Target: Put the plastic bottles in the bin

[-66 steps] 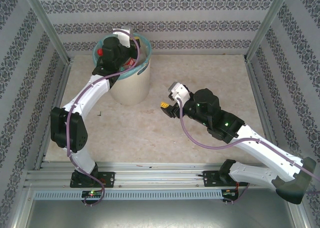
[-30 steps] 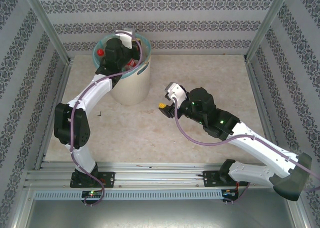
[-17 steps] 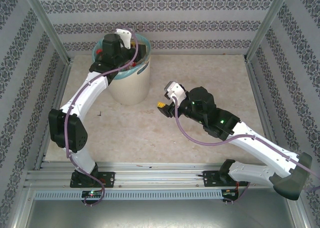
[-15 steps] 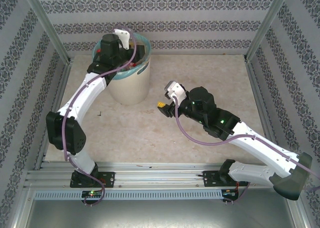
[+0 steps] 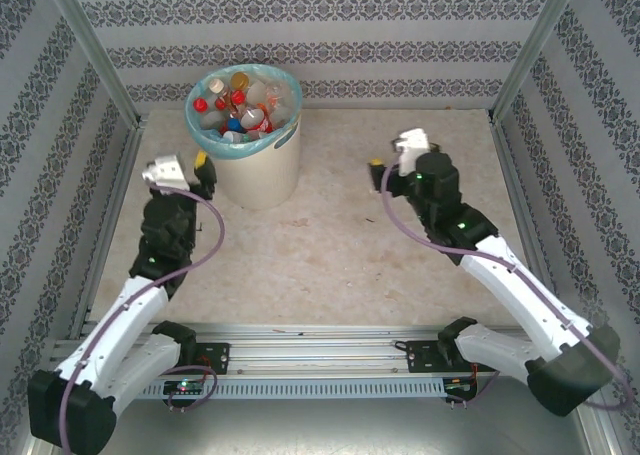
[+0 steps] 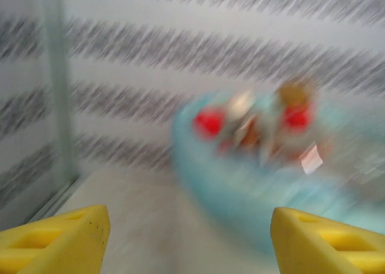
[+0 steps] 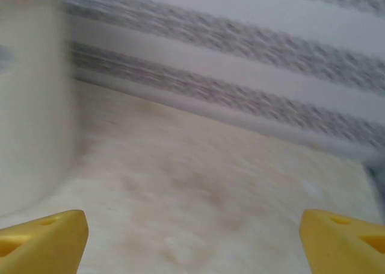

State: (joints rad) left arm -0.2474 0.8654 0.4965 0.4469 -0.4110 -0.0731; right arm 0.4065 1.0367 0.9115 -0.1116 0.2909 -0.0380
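Beige mottled tabletop (image 5: 330, 245), closed in by walls (image 5: 400, 35) papered in grey patterned stripes, with metal posts (image 5: 85, 45) at the corners and a rail (image 5: 320, 350) along the bottom edge of the top view.

Bin (image 5: 262, 180): upper left of the top view, close to the back wall, with its blue-green liner folded over the rim. Bottles (image 5: 240, 110): heaped inside the bin, with red, white and orange caps showing. In the left wrist view, the bin (image 6: 240, 183) and bottles (image 6: 246, 117) are blurred, right of centre. In the right wrist view, the bin's cream side (image 7: 30, 105) fills the left edge.

Left arm: rises from the lower left corner of the top view, folded low, with its forearm pointing up the frame. Left gripper (image 5: 190, 170): just left of the bin's side; whether they touch cannot be told. In its wrist view, the left gripper (image 6: 191, 244) has its yellow fingers spread to opposite lower corners, jaws wide apart and holding nothing.

Right arm: bends at the lower right corner and reaches up and left to right of centre. Right gripper (image 5: 385, 170): well to the right of the bin. In its wrist view, the right gripper (image 7: 191, 244) likewise has its jaws wide apart and empty, with bare tabletop (image 7: 210, 183) between the fingers.
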